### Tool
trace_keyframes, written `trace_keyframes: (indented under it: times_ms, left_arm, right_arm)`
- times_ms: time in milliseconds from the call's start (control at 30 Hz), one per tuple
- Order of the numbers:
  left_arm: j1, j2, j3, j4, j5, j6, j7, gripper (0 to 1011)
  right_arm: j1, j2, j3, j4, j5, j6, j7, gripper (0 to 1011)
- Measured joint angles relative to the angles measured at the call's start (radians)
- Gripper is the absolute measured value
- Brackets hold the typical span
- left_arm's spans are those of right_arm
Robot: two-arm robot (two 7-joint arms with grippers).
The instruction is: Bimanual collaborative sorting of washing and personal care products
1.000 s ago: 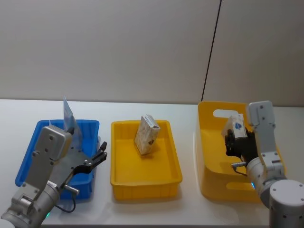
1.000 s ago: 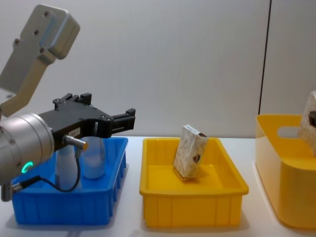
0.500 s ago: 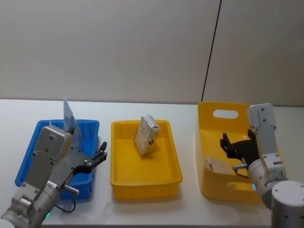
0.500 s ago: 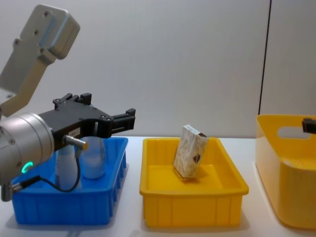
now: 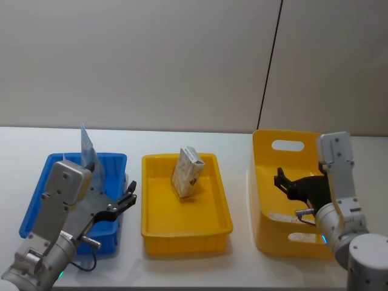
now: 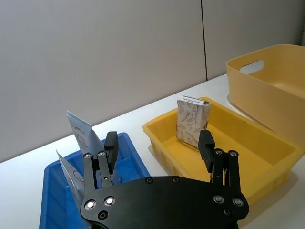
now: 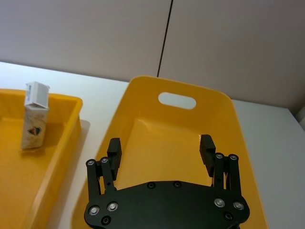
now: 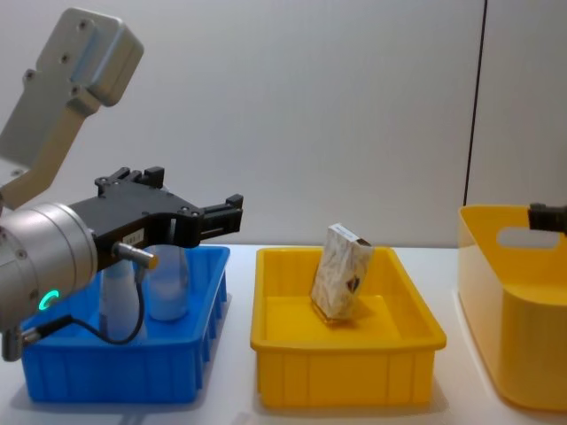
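The left gripper point(image 5: 130, 196) hangs with its fingers spread and nothing between them, over the near right corner of the blue tray point(image 5: 113, 159). Behind it and to its left, pale blue squeeze tubes point(image 5: 86, 144) stand upright in that tray with their crimped ends up. In the chest view the gripper's body and a cable cover part of them, so their number cannot be told.

To this gripper's right, just beside the blue tray on the white table point(image 5: 242, 264), sits the yellow tray point(image 5: 182, 237). One patterned box point(image 5: 187, 172) stands in its far half, leaning a little. Nothing lies between the gripper and the box except the two tray walls.

Farther right, well apart from the box, the right gripper point(image 5: 280, 180) hovers at about rim height over the yellow basket point(image 5: 270, 233). Its fingers are wide apart and empty. Below it on the basket floor lies a pale shape point(image 5: 277, 215), too faint to identify. The right arm hides the basket's right side, and the chest view cuts the basket off at its edge.
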Motion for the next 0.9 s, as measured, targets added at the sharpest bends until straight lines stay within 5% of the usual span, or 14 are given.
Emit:
trace_keyframes:
  times_ms: [500,900]
  left_arm:
    - [0.003,0.001,-0.004,-0.003,0.004,0.006,0.004,1001]
    - [0.031,0.006,-0.039,-0.037,0.016,0.085,0.052,1001]
  right_arm:
    - [-0.022,0.001,-0.004,-0.035,-0.001,-0.061,0.027,1004]
    - [-0.028,0.001,-0.005,-0.045,-0.001,-0.076,0.035,1004]
